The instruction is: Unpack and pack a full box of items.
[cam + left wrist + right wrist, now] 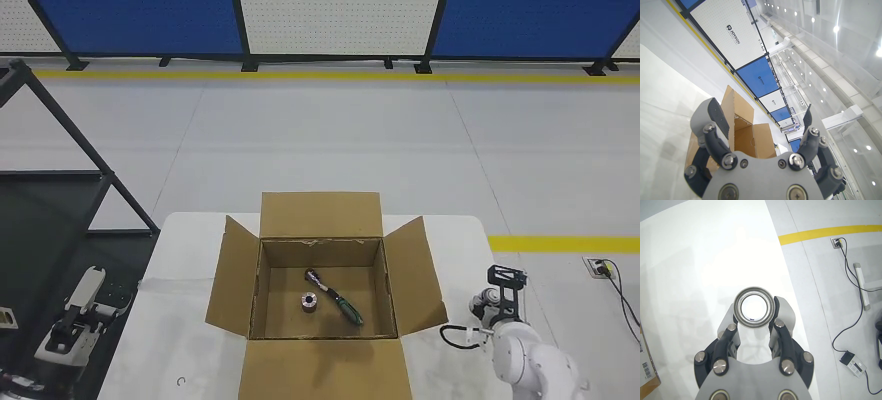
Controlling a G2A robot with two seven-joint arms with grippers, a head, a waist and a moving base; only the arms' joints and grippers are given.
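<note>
- While the right gripper (754,310) is opening around the metal can (754,290), which stands on the table (706,256), the pads face a smooth curved surface. Slip or rotation in the grip is judged the main hazard.
- The can stands near the table's floor-side edge. If it is knocked over, it could roll over that edge to the floor, where a cable (849,272) lies.
- The box (320,215) stands open at mid-table with all four flaps folded out. A ratchet wrench and a small roll (309,300) lie on its bottom, so unpacking is not yet complete.
- The flap nearest the right arm juts toward it. A low sideways sweep would likely catch this flap and shift the box.
- The left gripper (762,111) is spread wide and empty. It is aimed upward and stands apart from the box.
- Open room: bare table lies on either side of the box. A dark frame (90,160) beside the left arm limits outward swing there.
</note>
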